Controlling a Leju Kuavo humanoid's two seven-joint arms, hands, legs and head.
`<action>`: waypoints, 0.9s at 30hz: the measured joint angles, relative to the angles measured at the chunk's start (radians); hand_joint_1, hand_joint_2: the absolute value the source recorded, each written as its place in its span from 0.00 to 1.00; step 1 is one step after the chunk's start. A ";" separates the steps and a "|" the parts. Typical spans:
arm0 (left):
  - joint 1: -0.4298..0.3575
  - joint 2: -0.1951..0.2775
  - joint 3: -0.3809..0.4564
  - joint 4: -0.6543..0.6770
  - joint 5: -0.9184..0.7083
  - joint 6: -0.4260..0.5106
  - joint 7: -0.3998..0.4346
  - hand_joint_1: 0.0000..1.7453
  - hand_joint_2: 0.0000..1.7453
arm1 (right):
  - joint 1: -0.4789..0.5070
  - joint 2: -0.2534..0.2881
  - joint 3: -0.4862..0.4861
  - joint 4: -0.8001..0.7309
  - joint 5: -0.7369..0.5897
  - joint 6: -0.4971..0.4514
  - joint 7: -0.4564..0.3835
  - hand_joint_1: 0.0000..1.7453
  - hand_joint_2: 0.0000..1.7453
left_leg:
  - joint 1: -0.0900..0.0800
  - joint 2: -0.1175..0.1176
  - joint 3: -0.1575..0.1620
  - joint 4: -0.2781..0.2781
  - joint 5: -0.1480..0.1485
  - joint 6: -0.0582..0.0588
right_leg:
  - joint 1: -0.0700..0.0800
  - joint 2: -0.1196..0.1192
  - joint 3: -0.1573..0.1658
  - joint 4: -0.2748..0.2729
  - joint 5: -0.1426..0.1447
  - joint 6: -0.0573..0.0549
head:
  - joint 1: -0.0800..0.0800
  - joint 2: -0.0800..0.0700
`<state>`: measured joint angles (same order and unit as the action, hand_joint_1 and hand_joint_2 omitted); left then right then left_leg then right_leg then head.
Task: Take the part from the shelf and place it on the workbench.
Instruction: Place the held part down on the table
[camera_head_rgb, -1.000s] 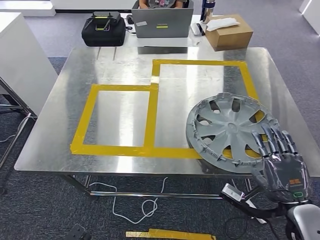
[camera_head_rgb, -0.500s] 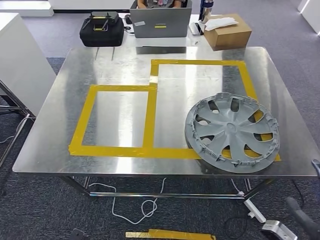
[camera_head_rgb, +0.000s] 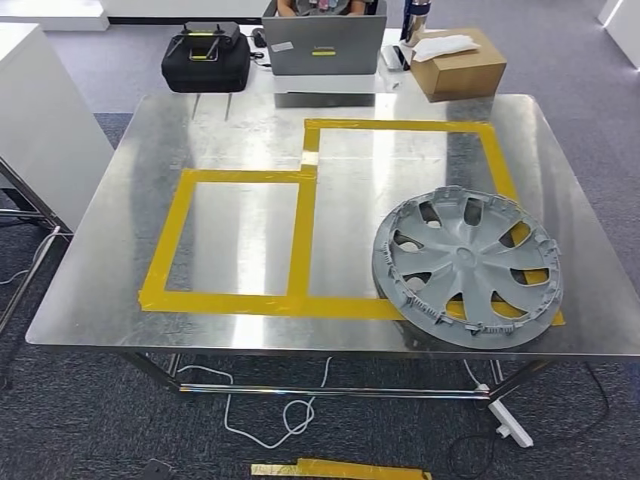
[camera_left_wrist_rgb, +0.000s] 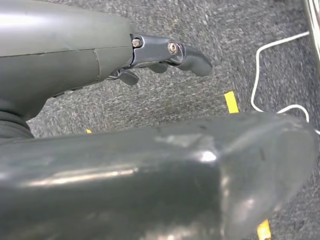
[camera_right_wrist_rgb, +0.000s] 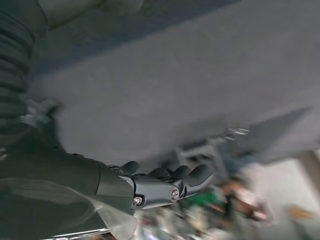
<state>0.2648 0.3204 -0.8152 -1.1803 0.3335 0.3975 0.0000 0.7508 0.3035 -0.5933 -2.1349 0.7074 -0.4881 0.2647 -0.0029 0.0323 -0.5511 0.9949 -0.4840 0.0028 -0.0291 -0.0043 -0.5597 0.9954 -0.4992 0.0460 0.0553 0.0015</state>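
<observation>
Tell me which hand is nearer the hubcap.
Probably the right: the right hand hangs over grey floor on the hubcap's side, the left hand over floor carpet; neither touches the hubcap.

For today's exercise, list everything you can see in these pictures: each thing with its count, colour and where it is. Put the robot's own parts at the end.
Wheel cover: one, grey, flat on the workbench's near right part, overlapping the tape.
Workbench: one, shiny metal, centre.
Tape outlines: two joined rectangles, yellow, on the workbench top.
Carry case: one, black, beyond the far edge, left.
Laptop: one, grey, beyond the far edge, a person partly seen behind it.
Cardboard box: one, brown, far right.
Cable: one, white, on the carpet under the workbench.
Left hand: dark, over the carpet, holding nothing.
Right hand: dark, blurred, holding nothing.
</observation>
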 joint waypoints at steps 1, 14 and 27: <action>0.002 0.003 -0.006 -0.005 0.003 0.006 0.000 0.00 0.00 | 0.008 0.006 0.009 0.015 -0.011 -0.013 0.018 0.00 1.00 | 0.000 0.000 0.000 0.000 -0.001 0.000 | 0.000 0.001 0.000 0.000 0.000 0.000 | 0.000 0.000; 0.012 0.037 -0.060 -0.053 0.138 0.132 -0.041 0.00 0.00 | 0.037 0.045 0.186 0.228 -0.264 -0.033 0.318 0.00 1.00 | 0.001 0.000 0.003 0.000 -0.001 -0.001 | 0.001 0.001 -0.002 0.000 -0.002 0.000 | 0.000 0.000; -0.043 0.101 -0.219 -0.084 0.344 0.267 -0.140 0.00 0.00 | -0.192 0.051 0.093 0.637 -0.375 0.591 -0.010 0.00 0.00 | 0.001 0.000 0.005 0.000 -0.001 -0.001 | 0.001 0.001 0.000 0.000 -0.001 0.000 | 0.000 0.000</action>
<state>0.2219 0.4211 -1.0344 -1.2641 0.6774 0.6646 -0.1401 0.5584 0.3544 -0.4999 -1.4980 0.3320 0.1028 0.2545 -0.0021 0.0325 -0.5465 0.9949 -0.4848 0.0018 -0.0286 -0.0029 -0.5599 0.9954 -0.5004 0.0458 0.0553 0.0015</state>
